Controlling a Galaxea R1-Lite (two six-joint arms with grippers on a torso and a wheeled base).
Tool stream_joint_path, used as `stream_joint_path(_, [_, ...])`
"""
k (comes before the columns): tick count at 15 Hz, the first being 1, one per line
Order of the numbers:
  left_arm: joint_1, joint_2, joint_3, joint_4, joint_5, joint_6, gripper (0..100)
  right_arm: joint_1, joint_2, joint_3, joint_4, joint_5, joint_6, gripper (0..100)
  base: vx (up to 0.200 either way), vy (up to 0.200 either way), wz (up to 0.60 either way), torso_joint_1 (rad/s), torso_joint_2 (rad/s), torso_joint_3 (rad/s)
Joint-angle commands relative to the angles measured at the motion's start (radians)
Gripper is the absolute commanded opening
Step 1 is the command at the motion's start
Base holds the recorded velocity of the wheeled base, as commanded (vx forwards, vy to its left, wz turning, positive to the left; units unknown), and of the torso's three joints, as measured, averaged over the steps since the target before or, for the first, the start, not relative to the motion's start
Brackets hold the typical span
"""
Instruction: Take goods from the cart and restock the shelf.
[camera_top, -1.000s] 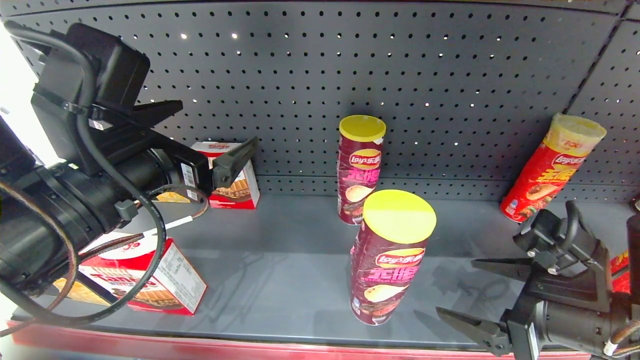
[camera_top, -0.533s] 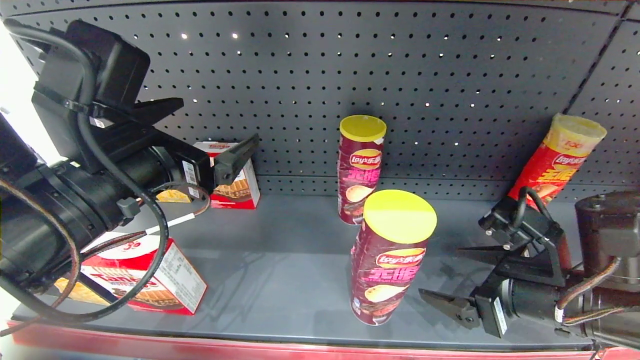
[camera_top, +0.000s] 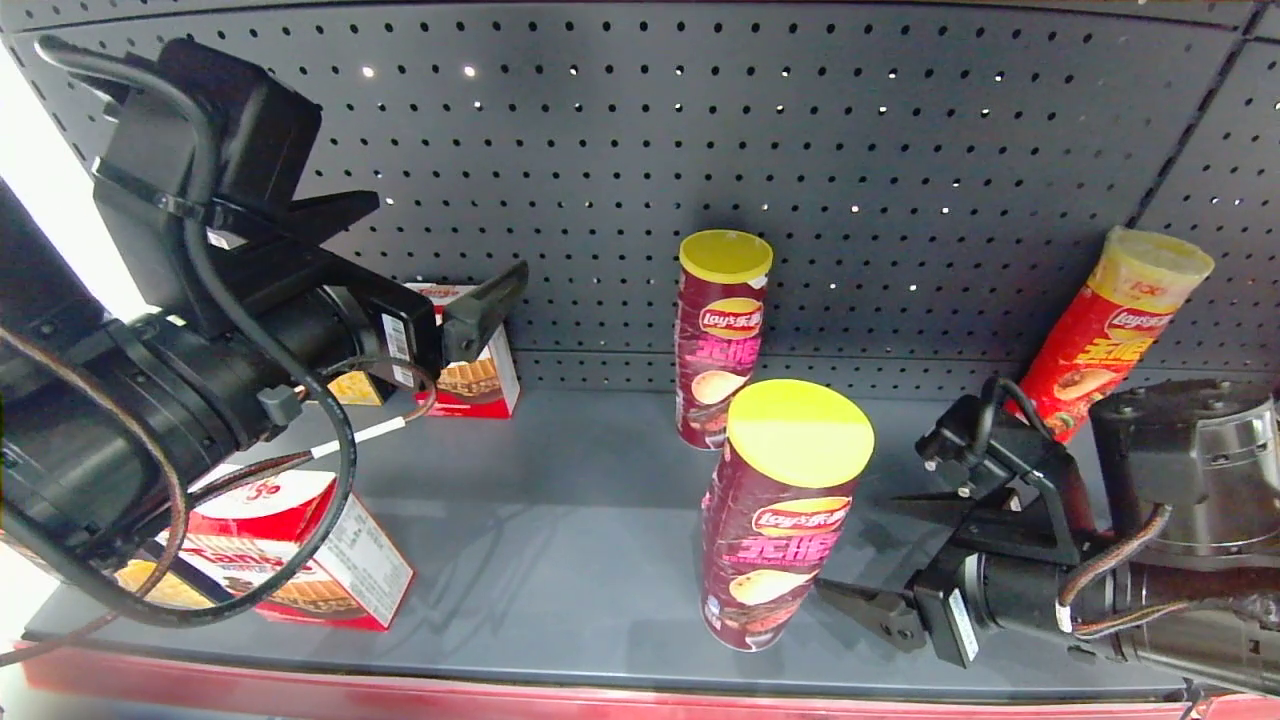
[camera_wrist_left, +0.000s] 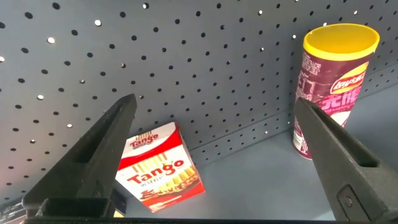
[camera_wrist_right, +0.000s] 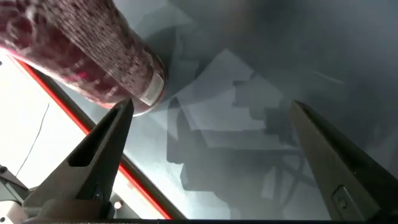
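Observation:
A maroon chips can with a yellow lid (camera_top: 785, 510) stands upright near the shelf's front edge. A second one (camera_top: 722, 335) stands behind it by the pegboard. My right gripper (camera_top: 860, 545) is open, low over the shelf floor, just right of the front can's base (camera_wrist_right: 81, 50); in the right wrist view the can lies beside one finger, outside the right gripper (camera_wrist_right: 212, 107). My left gripper (camera_top: 450, 235) hangs open and empty above the shelf's left part. The left wrist view has the left gripper (camera_wrist_left: 214, 102) facing a wafer box (camera_wrist_left: 158, 171) and the back can (camera_wrist_left: 336, 81).
A red chips can (camera_top: 1105, 335) leans against the pegboard at the right. One wafer box (camera_top: 470, 370) stands at the back left, another (camera_top: 300, 560) lies at the front left. The grey shelf floor (camera_top: 560, 540) has a red front lip (camera_top: 400, 695).
My right gripper has moved left, closing in on the front can's base. The left arm has shifted slightly right. The cans and boxes have not moved.

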Motion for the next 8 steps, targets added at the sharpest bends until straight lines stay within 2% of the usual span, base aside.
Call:
stream_joint_path(1, [0.000,0.007,-0.002,0.001,0.001,0.000,100,0.005,0.012,-0.010,0.000,0.000,-0.001,100,0.000,0.000,0.00,0.000,0.00,0.000])
stream_joint_path(8, [0.000,0.015,-0.002,0.001,0.001,0.000,100,0.022,0.052,-0.041,-0.003,0.000,-0.002,100,0.000,0.000,0.00,0.000,0.00,0.000])
